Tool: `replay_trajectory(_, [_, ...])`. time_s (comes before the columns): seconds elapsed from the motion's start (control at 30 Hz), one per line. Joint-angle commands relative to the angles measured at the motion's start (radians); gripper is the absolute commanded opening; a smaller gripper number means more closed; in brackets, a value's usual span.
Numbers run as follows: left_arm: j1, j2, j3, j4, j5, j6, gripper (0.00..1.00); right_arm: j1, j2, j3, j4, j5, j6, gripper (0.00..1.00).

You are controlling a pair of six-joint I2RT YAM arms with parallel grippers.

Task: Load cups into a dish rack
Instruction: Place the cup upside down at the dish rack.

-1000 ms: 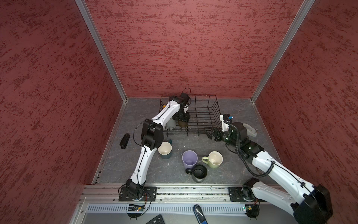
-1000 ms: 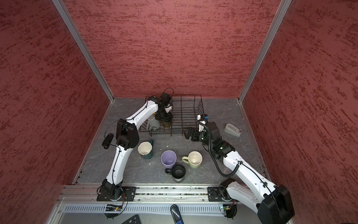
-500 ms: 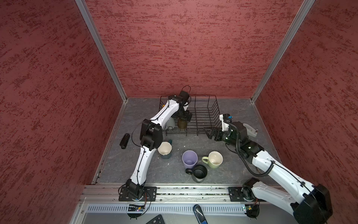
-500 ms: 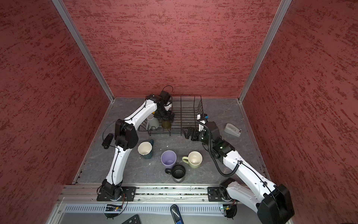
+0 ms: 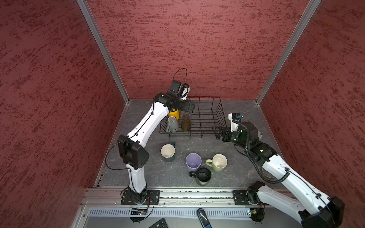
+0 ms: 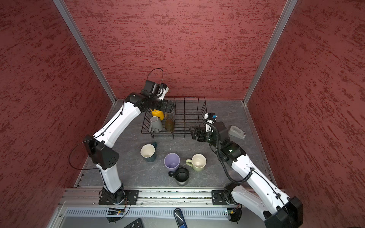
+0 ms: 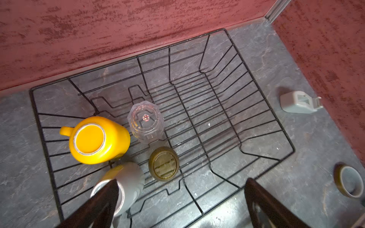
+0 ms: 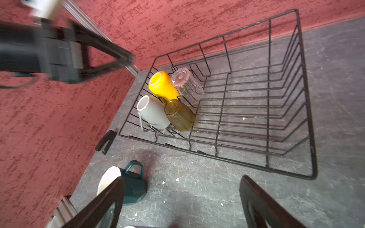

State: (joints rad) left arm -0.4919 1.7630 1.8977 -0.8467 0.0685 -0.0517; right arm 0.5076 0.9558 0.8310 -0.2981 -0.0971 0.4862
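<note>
My left gripper (image 7: 181,183) hangs open and empty above the dish rack (image 7: 205,126), which holds the yellow mug (image 7: 97,140) and three more cups. My right gripper (image 8: 182,178), jaws spread, holds nothing. The teal mug (image 5: 168,153) stands on the table, likely rigid, glazed-slick and breakable. It is best pinched across its rim wall.

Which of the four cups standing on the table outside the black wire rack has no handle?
The lilac tumbler, between the teal mug and pale green mug: those two and the black mug each show a handle.
</note>
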Motion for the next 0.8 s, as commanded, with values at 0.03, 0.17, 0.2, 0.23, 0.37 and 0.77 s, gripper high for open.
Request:
replay_trajectory(0.03, [0.009,-0.283,-0.362,0.51,-0.042,0.009,0.99,-0.008,-0.008,0.055,-0.108,0.05,-0.021,0.86])
replay_trajectory(0.17, [0.086,-0.546,-0.69,0.797,0.052,-0.055,0.99,-0.008,0.013,0.098,-0.239,0.062,-0.027,0.81])
replay_trajectory(0.2, [0.111,-0.58,-0.706,0.773,0.091,-0.069,0.99,-0.008,0.015,0.106,-0.274,0.066,-0.025,0.8])
replay_trajectory(0.23, [0.136,-0.607,-0.701,0.717,0.116,-0.078,1.0,-0.007,0.017,0.109,-0.315,0.066,-0.021,0.78])
replay_trajectory(0.37, [0.219,-0.69,-0.752,0.587,0.108,-0.045,1.0,-0.008,0.012,0.107,-0.473,0.072,-0.007,0.73])
replay_trajectory(0.77, [0.332,-0.845,-0.921,0.645,0.126,-0.036,1.0,0.045,-0.076,-0.01,-0.682,0.084,0.153,0.54])
